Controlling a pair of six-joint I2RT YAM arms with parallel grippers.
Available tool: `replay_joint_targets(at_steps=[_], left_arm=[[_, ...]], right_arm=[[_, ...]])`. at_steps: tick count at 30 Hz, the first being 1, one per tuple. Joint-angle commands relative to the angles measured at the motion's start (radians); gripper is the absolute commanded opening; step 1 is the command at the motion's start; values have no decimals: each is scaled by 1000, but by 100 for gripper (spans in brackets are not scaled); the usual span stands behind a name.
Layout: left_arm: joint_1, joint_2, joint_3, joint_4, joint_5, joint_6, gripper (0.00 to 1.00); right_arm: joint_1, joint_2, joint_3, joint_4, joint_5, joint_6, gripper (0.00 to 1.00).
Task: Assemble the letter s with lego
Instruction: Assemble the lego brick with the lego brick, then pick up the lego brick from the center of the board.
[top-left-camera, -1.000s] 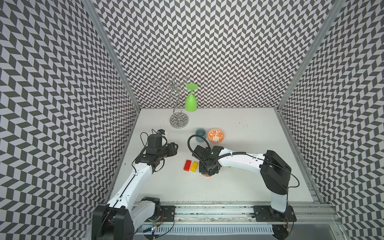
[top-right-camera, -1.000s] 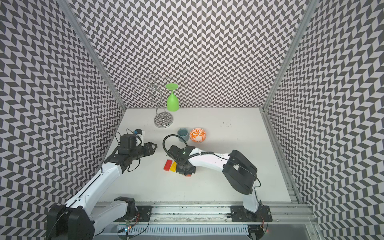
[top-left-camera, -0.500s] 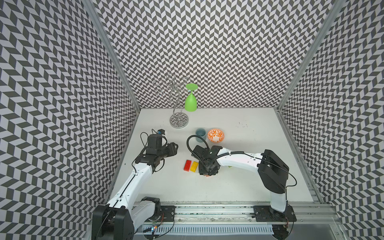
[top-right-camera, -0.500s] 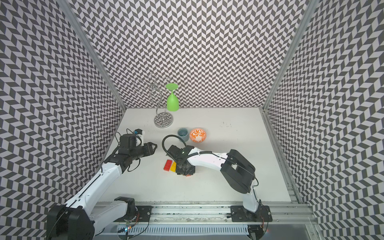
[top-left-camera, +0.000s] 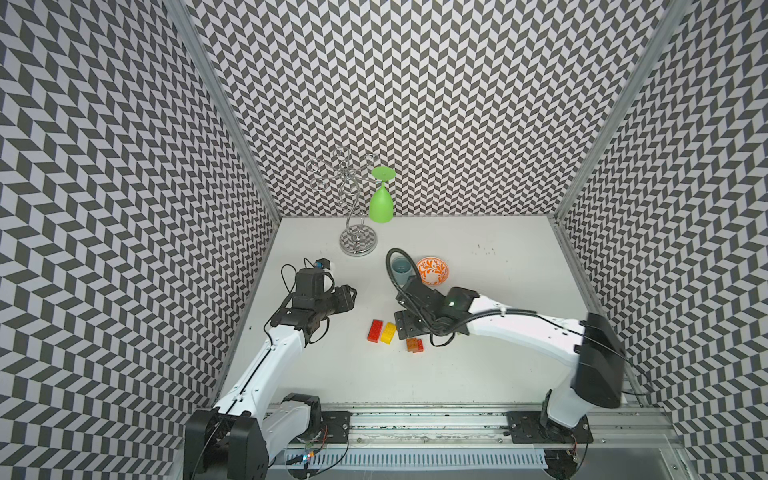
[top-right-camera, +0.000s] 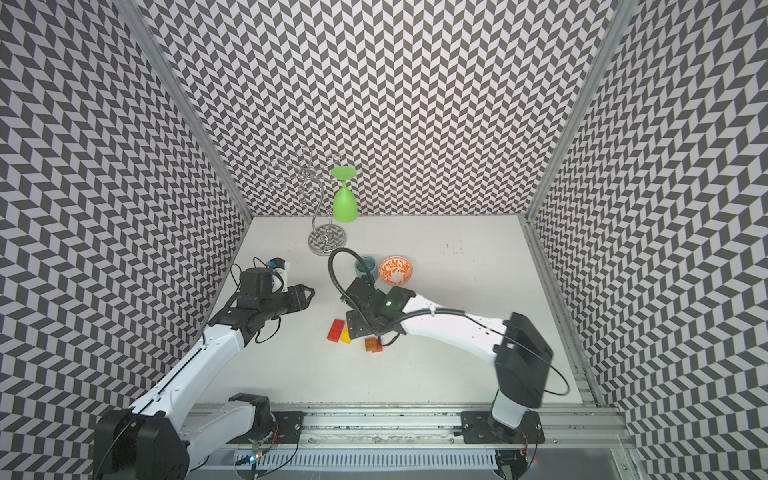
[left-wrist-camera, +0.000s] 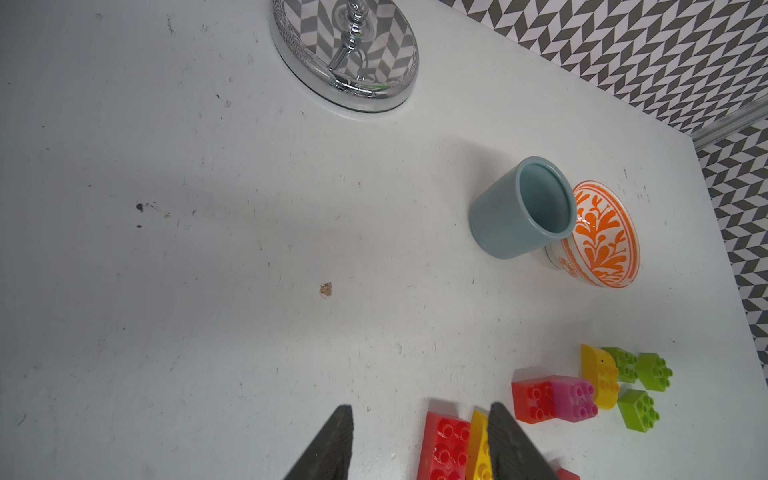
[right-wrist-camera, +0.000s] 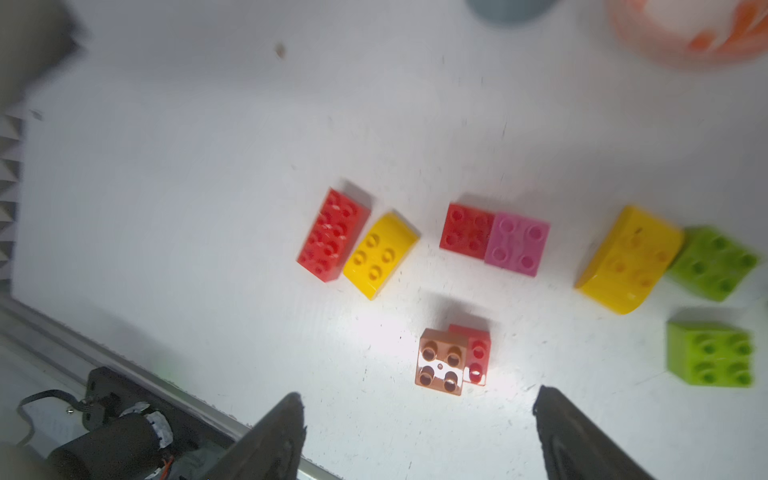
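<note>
evidently, an orange-brown brick rests on a red one beneath a wide-open right pincer

the right pincer (right-wrist-camera: 419, 395) is seen with its jaws wide apart and nothing gripped between them. it is held well above the orange-brown brick (right-wrist-camera: 440, 361), which is lapped over part of a small red brick (right-wrist-camera: 478, 353) rather than set squarely on it. this offset is judged to be meant as a bend of the letter. the pair is found near the middle of the worktop (top-left-camera: 478, 365), somewhat toward the front edge.

the rest of the lego is laid studs up in a loose row a little nearer the back edge. a long red brick (right-wrist-camera: 332, 235) is touched by a yellow brick (right-wrist-camera: 380, 255), and a red square brick (right-wrist-camera: 465, 228) is butted against a pink brick (right-wrist-camera: 517, 243). farther toward the right edge, a second yellow brick (right-wrist-camera: 627, 259) is touched by a lime green brick (right-wrist-camera: 712, 262), with a separate lime green brick (right-wrist-camera: 708, 353) nearby. they are probably spread so that each can be gripped singly.

the left pincer (left-wrist-camera: 420, 407) is held toward the left edge, well apart from the bricks. its jaws are partly parted and empty, presumably so that the right arm is given room. most of the s is judged not yet built.
</note>
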Motion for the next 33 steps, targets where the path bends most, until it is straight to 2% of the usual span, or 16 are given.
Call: replay_joint_targets(at_steps=[1, 4, 7, 8, 11, 14, 16, 23, 33], left_arm=[[8, 7, -3, 20, 17, 6, 54], [10, 12, -4, 25, 24, 6, 54], [15, 14, -5, 31, 34, 4, 54], [18, 17, -4, 33, 38, 4, 54], [23, 19, -6, 36, 45, 3, 54], [24, 19, -7, 34, 45, 4, 54], [24, 17, -8, 34, 46, 4, 54], [24, 15, -9, 33, 48, 4, 54], [24, 21, -9, 34, 52, 5, 54]], right_arm=[[5, -171, -154, 241, 173, -433, 80], [5, -222, -220, 300, 132, -831, 78], [6, -211, -217, 182, 49, -1178, 74], [6, -201, -216, 130, 6, -1268, 73], [5, -182, -250, 120, -31, -1401, 69], [3, -142, -268, 154, -64, -1445, 60], [2, -103, -263, 162, -101, -1450, 57], [-33, 4, -251, 207, -264, -1444, 60], [-99, 70, -248, 221, -341, -1459, 68]])
